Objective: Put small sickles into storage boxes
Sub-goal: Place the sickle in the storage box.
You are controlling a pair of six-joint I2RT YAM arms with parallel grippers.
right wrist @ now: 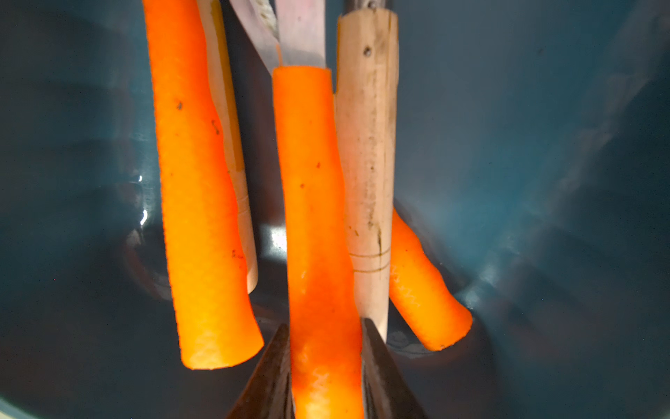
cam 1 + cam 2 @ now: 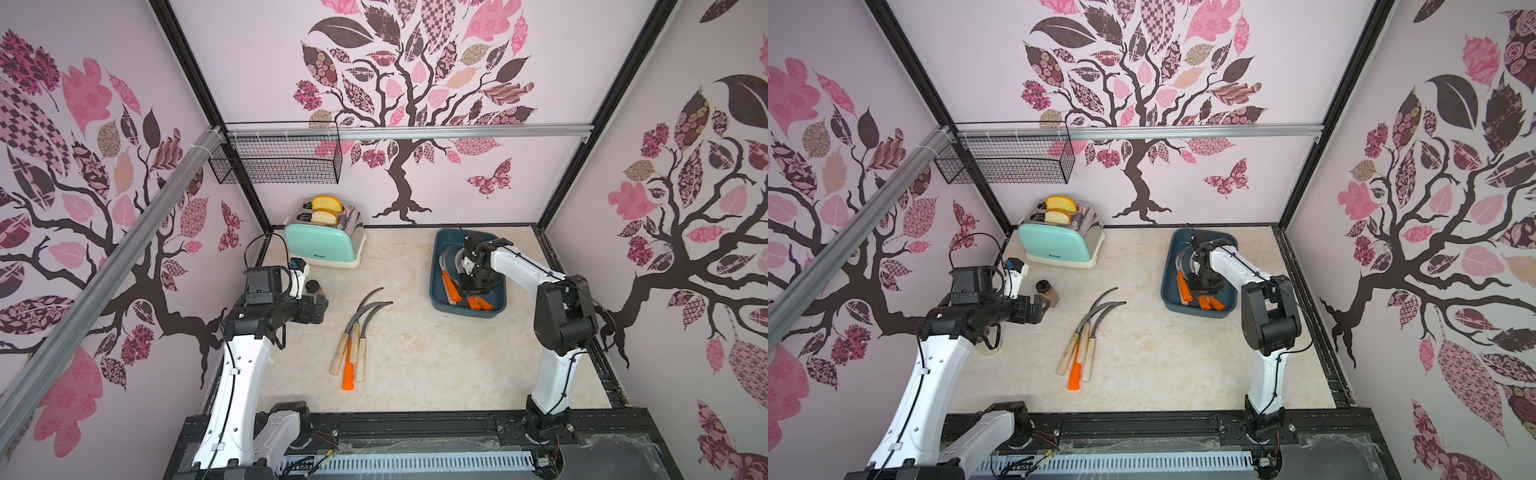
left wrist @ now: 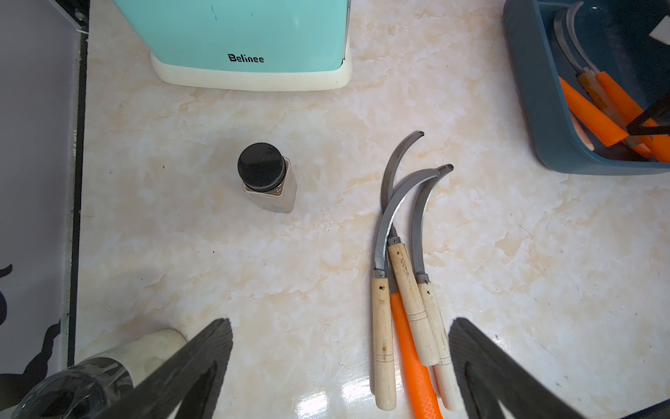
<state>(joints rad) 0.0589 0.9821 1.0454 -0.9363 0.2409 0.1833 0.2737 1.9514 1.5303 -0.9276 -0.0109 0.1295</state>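
A pile of small sickles [image 2: 357, 336] [image 2: 1086, 336] lies mid-table, three with pale wood handles and one orange; the left wrist view shows the pile [image 3: 402, 290] too. My left gripper [image 3: 340, 323] [image 2: 316, 305] hovers open to the left of it, holding nothing. The dark teal storage box [image 2: 440, 299] [image 2: 1167, 291] [image 3: 533, 109] stands at the back right with several sickles inside. My right gripper [image 1: 326, 344] [image 2: 473, 286] is down in the box [image 1: 544, 145], shut on the orange handle of a sickle [image 1: 311, 181]. Other orange and wood handles lie beside it.
A mint toaster [image 2: 324, 241] with two bread slices stands at the back left. A small jar with a black lid [image 3: 266, 177] [image 2: 1046, 291] is just beyond my left gripper. A black wire basket [image 2: 278, 160] hangs on the back wall. A clear cup [image 3: 108, 366] lies by the left wall.
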